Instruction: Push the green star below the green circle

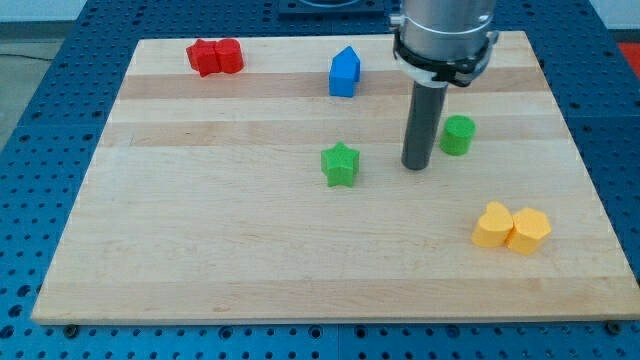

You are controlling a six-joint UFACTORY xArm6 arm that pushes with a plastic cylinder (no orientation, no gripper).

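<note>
Tip between the two green blocks.
My tip (417, 165), a bare rod without jaws, stands clear: green star (341, 165) to its left, green circle (458, 135) just right.

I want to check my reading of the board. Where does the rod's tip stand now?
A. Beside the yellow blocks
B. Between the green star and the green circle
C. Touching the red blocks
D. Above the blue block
B: my tip rests on the board with the green star at its left in the view and the green circle close at its right.
</note>
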